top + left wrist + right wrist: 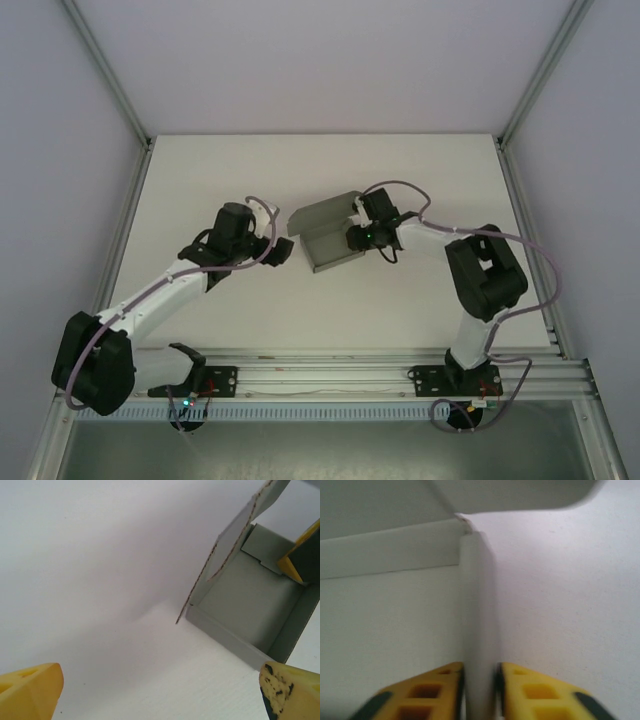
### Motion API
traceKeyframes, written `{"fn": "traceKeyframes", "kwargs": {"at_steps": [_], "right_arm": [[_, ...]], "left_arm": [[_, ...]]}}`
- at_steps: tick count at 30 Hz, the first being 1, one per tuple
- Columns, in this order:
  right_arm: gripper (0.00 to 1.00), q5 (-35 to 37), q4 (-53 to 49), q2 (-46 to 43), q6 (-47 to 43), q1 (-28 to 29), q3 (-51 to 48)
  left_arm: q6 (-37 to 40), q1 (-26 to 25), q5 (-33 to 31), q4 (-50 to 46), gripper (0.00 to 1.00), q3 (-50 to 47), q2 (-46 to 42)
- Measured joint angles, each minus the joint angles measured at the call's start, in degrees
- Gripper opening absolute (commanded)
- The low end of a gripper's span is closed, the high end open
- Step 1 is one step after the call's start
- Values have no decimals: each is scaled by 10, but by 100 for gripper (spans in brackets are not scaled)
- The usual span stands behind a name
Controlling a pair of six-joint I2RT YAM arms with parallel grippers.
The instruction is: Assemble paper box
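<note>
1. I see the paper box point(325, 240) mid-way across the white table point(220, 170), between the two grippers. It is part-built: a low grey tray with its walls up and one big flap point(322, 213) raised on the far side.
2. The right gripper point(353, 237) is at the box's right end. In the wrist view its yellow fingers point(530, 692) are closed narrow on the upright side wall point(477, 605), one finger inside the box and one outside over the table. I read it as a pinch on the card.
3. The left gripper point(283, 250) sits just left of the box, apart from it. Its wrist view shows the jaws spread wide, with nothing between them but bare table.
4. The left wrist view also shows the box interior point(245, 600) open and facing up. The flap's raw brown cut edge is visible, tilted — and a yellow-and-black finger of the right gripper sits at the far wall point(300, 555).
</note>
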Motion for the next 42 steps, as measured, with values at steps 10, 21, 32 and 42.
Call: {"fn": "traceKeyframes", "kwargs": {"at_steps": [10, 21, 32, 42], "right_arm": [[1, 111, -97, 65, 1, 29, 105], [0, 226, -139, 37, 8, 69, 113], [0, 261, -127, -91, 25, 92, 74], [0, 154, -106, -96, 58, 94, 68]], "left_arm": [[-13, 0, -25, 0, 100, 0, -9], [-72, 2, -76, -2, 100, -9, -44], [-140, 21, -51, 22, 100, -22, -86], [-88, 23, 66, 132, 86, -7, -17]]}}
